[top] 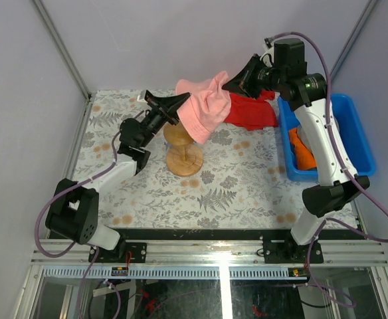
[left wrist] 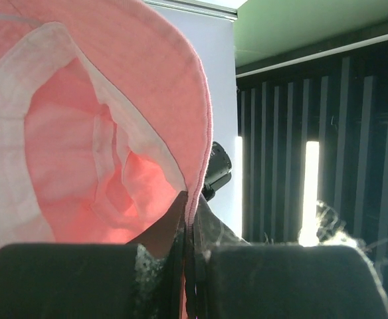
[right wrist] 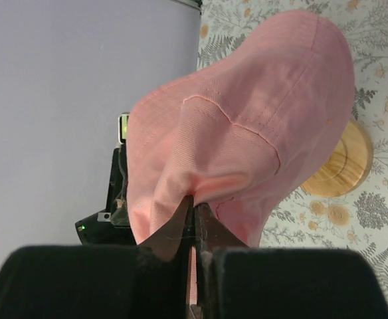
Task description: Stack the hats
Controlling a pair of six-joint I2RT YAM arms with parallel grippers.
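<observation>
Both arm bases sit at the near edge of the table (top: 247,189), one on each side of the wooden stand (top: 184,158). Left arm: elbow low, near-left of the stand, forearm angled up and away; left gripper (top: 181,101) sits just beyond the stand's left side, jaws pinched tight on the brim edge of the pink hat (top: 204,113). Its wrist view looks up into the hat's pale lining. Right arm: rises steeply well right of the stand, then bends back toward it; right gripper (top: 228,85) is beyond and right of the stand, jaws clamped on a fold of the hat's far edge. The hat hangs stretched between both claws, off the table, over the stand's far side and partly covering its top. Red cloth (top: 254,113) lies beyond-right of the stand. Blue bin (top: 360,139), far right of the stand, holds the orange hat (top: 305,154).
</observation>
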